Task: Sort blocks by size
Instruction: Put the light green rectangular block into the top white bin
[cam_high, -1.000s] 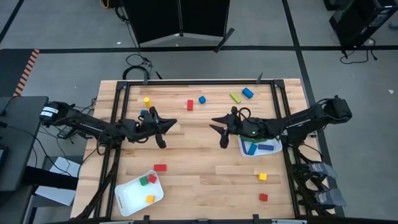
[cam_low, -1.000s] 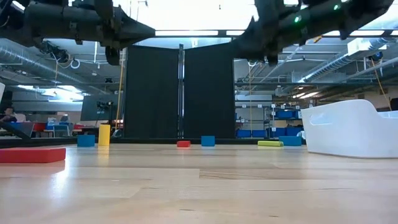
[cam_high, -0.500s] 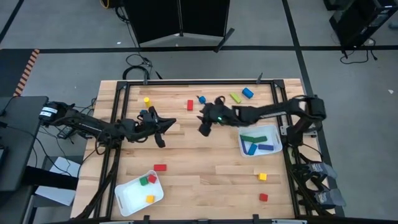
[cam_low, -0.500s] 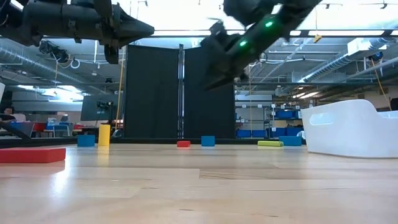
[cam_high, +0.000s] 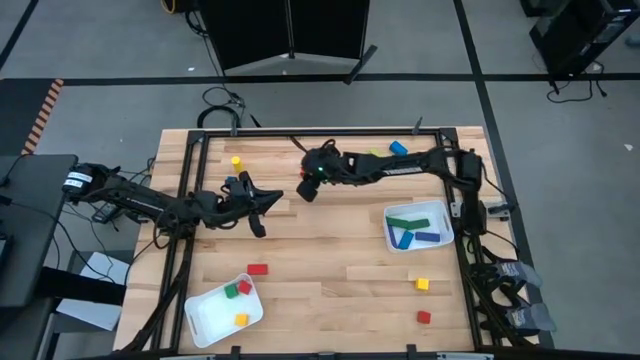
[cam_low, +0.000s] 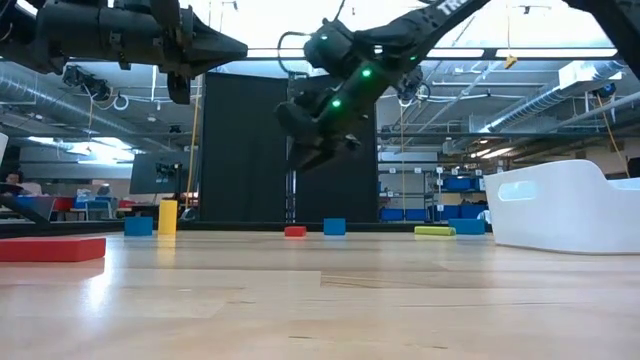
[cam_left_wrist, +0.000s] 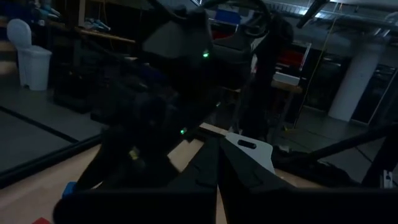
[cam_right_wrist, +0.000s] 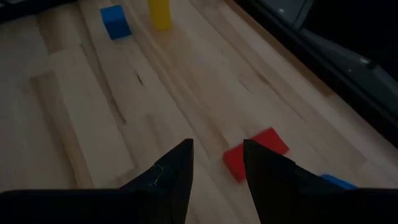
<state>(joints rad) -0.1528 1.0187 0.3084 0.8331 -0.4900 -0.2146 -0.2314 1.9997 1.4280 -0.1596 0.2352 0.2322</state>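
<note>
The right gripper (cam_high: 305, 190) is held released and empty above the small red wooden block (cam_right_wrist: 255, 153) at the far middle of the wooden tabletop (cam_high: 330, 260).

The right gripper's dark fingers (cam_right_wrist: 177, 168) are seen parted, with the red block just beside one tip and not touched. A yellow cylinder (cam_high: 236, 160) and a small blue cube (cam_right_wrist: 114, 21) are placed further left near the far edge. The left gripper (cam_high: 270, 200) is kept raised over the left middle, its fingers shut and nothing held. Long green and blue bars are collected in the white rectangular tray on the right (cam_high: 447, 235); small red, green and yellow cubes are collected in the white tray at the near left (cam_high: 205, 318). A flat red bar (cam_high: 258, 269), a yellow cube (cam_high: 422, 284) and a red cube (cam_high: 423, 317) are left loose on the near part.
</note>
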